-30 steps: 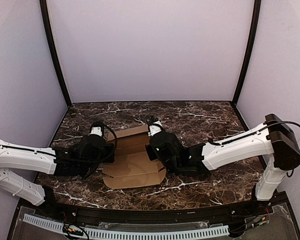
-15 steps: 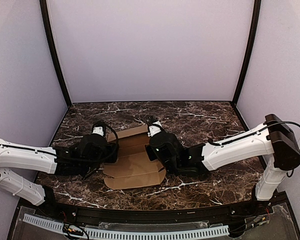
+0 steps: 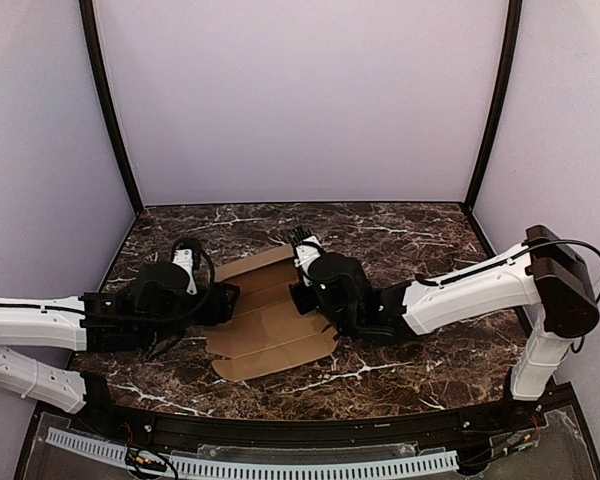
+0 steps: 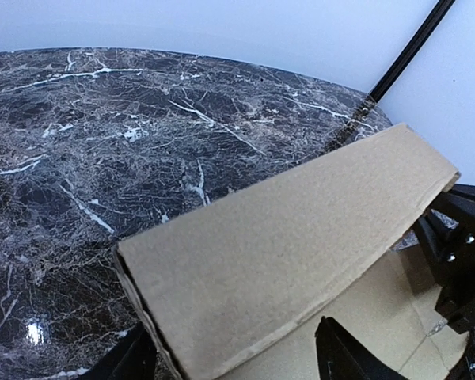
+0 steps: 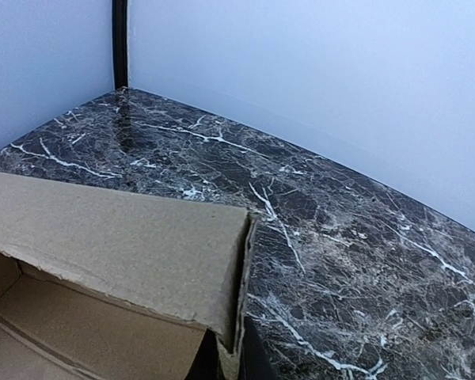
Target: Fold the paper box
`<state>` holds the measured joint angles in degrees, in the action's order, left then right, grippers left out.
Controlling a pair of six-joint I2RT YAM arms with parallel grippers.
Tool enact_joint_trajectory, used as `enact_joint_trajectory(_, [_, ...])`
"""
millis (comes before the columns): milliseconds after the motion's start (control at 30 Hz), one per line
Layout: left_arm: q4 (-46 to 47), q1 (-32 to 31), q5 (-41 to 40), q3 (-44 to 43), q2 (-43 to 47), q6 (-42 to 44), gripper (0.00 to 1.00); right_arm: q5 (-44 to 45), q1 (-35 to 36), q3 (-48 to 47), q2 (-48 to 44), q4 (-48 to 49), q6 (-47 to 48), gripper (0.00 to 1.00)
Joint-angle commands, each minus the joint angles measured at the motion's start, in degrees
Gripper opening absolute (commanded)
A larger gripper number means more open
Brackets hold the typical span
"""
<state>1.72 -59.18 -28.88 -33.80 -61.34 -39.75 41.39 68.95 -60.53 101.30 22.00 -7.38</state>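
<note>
Dark veined marble covers the table [image 3: 410, 235], which is closed in by pale lilac walls [image 3: 300, 100]. Reading the overhead view as a clock face, the two arms reach in from 9 and 3 o'clock, and the paper box [image 3: 270, 335] lies between them, a little toward 6 from the middle.

Nearest, at the 6 o'clock side, the brown cardboard slopes, held up off the marble, with its rounded tabs and creased panels spread out. Only further in does it begin to fold up.

At the sheet's 9 o'clock edge sits the left gripper [image 4: 233, 360]. Its wrist view shows the two dark fingers standing apart, and a long lifted panel slants across above them without being clamped. At the 2 o'clock side, the right gripper [image 5: 229, 360] is pressed together on the end of an upright cardboard wall, pinching the edge at a folded corner, with the open inside of the box below and to its left.

Beyond both, toward 12 o'clock, there is only bare marble up to the back wall.

By my judgement the fold is at an early-to-middle stage. The long far wall is up and one corner is formed and held. The near panels, the end flaps and the tuck-in tabs remain to be raised and locked, so the closed narrow box is some way off.
</note>
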Motion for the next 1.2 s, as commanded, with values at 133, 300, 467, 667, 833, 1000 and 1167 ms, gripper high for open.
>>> enact_joint_trajectory(133, [-11.9,-0.4,0.8,1.4,12.3,3.1,0.7,-18.4,-4.3,8.6,-2.8,13.0,6.1,0.0])
enact_joint_trajectory(300, [-13.7,-0.3,0.3,2.0,16.0,6.6,0.7,-28.8,-7.0,15.1,-4.6,20.4,8.3,0.0])
enact_joint_trajectory(467, [-10.3,-0.4,3.3,0.9,14.8,10.9,0.69,-39.6,-10.1,20.1,-5.3,26.5,8.7,0.0])
enact_joint_trajectory(667, [-4.7,-0.3,10.1,-1.9,7.1,13.3,0.64,-45.3,-10.6,22.5,-1.2,33.1,10.4,0.0])
enact_joint_trajectory(833, [-0.7,-0.2,16.3,-5.0,-0.6,15.1,0.58,-47.3,-10.6,25.1,2.3,41.2,11.6,0.0])
enact_joint_trajectory(1000, [1.7,0.3,19.6,-7.1,-5.3,16.2,0.51,-50.1,-10.7,25.7,5.5,45.1,11.6,0.0])
enact_joint_trajectory(1167, [3.9,0.6,24.3,-8.8,-9.7,16.3,0.44,-50.1,-10.7,25.7,8.8,47.7,10.9,0.0])
